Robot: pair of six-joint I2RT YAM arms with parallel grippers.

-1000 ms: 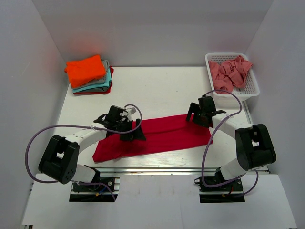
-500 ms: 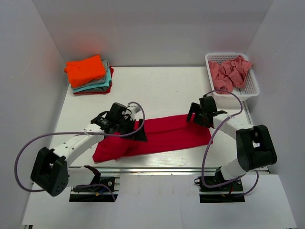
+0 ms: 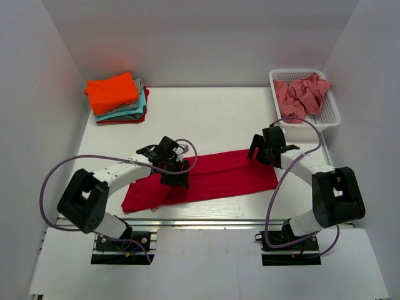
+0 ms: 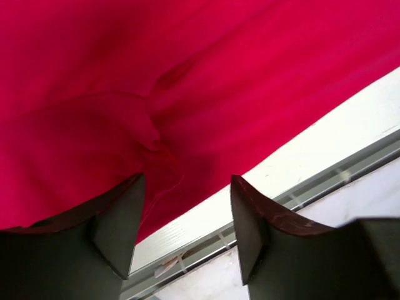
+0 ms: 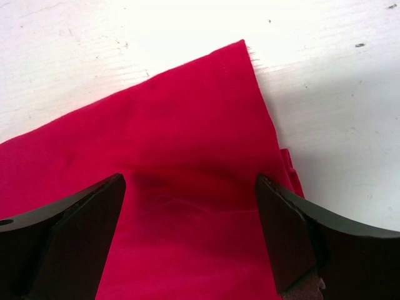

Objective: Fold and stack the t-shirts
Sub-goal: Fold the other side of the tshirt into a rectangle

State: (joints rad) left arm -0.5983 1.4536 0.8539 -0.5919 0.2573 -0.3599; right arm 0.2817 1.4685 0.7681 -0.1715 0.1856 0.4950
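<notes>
A crimson red t-shirt (image 3: 212, 178) lies folded into a long strip across the near part of the table. It fills the left wrist view (image 4: 187, 81) and the right wrist view (image 5: 169, 187). My left gripper (image 3: 176, 176) is open just above the strip's left half, near its front edge. My right gripper (image 3: 257, 151) is open over the strip's far right corner. Neither holds cloth. A stack of folded t-shirts (image 3: 116, 99), orange on top, sits at the far left. Salmon-pink t-shirts (image 3: 302, 94) lie in the basket.
A white mesh basket (image 3: 330, 115) stands at the far right corner. White walls enclose the table on three sides. The table's metal front rail (image 4: 325, 175) runs just past the shirt's near edge.
My left gripper has begun to close above the red shirt's left half. My right gripper has shifted slightly right. The shirt lies as before.
</notes>
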